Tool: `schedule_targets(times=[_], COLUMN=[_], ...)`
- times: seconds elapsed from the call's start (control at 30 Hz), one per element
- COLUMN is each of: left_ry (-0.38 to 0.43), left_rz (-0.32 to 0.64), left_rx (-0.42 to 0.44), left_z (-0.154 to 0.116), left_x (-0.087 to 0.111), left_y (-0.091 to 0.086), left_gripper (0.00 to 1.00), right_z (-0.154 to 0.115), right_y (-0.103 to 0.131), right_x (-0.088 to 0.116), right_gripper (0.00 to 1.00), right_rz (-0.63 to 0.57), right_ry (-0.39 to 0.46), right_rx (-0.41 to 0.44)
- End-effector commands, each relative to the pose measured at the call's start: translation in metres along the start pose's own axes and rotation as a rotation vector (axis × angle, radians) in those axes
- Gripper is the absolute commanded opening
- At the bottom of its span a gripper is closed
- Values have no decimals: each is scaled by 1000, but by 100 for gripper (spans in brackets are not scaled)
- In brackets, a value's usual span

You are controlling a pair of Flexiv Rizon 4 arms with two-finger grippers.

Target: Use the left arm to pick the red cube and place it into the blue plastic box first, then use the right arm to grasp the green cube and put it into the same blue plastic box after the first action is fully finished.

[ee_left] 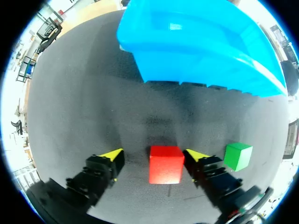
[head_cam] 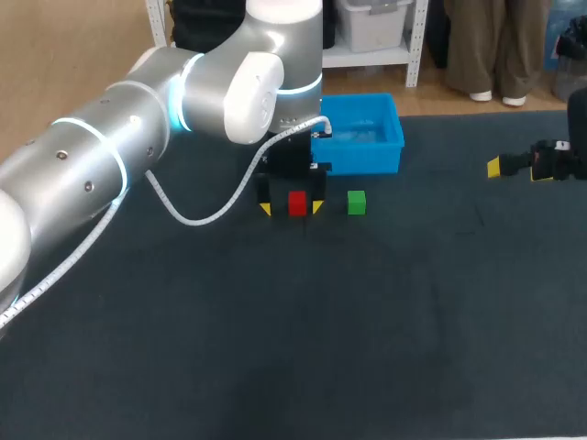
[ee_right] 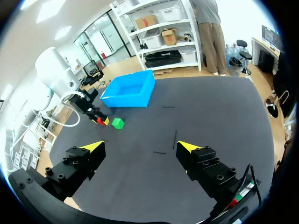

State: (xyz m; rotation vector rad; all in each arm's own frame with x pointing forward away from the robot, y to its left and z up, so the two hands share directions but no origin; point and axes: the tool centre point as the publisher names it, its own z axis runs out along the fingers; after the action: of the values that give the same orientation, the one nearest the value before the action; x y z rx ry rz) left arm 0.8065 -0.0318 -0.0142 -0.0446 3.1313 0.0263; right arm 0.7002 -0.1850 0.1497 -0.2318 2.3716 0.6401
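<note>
Blue plastic box (head_cam: 367, 158): stands on the dark table (head_cam: 275, 348), open side up
Red cube (head_cam: 297, 203): on the table just in front of the box's near wall, by the box's left corner
Green cube (head_cam: 357, 203): also in front of that near wall, near the red cube on its right, the two apart
Left gripper (head_cam: 293, 207): low at the table in front of the box, fingers spread, one yellow tip on each side of the red cube; a gap shows by one tip in the wrist view, so nothing is clamped
Right gripper (ee_right: 141, 148): well apart from the box, off to its right above the table – fingers wide, holding nothing
</note>
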Motion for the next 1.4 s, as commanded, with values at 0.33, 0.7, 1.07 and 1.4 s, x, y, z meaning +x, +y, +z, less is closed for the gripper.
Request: schedule_targets(times=[0.33, 0.7, 1.07, 1.4], left_ry=[10, 0, -7, -32], left_rz=[4, 12, 28, 32], left_rx=[-11, -14, -27, -7], left_z=[2, -5, -21, -45], left_x=[-2, 1, 3, 1], left_y=[-2, -3, 2, 6], left_gripper=[0, 0, 0, 0], right_z=[0, 0, 0, 0], right_y=[-1, -1, -1, -1], right_x=[0, 0, 0, 0], right_gripper=[100, 100, 100, 100], right_rz=[-1, -1, -1, -1], right_ry=[1, 1, 1, 1], right_rx=[-3, -3, -3, -3])
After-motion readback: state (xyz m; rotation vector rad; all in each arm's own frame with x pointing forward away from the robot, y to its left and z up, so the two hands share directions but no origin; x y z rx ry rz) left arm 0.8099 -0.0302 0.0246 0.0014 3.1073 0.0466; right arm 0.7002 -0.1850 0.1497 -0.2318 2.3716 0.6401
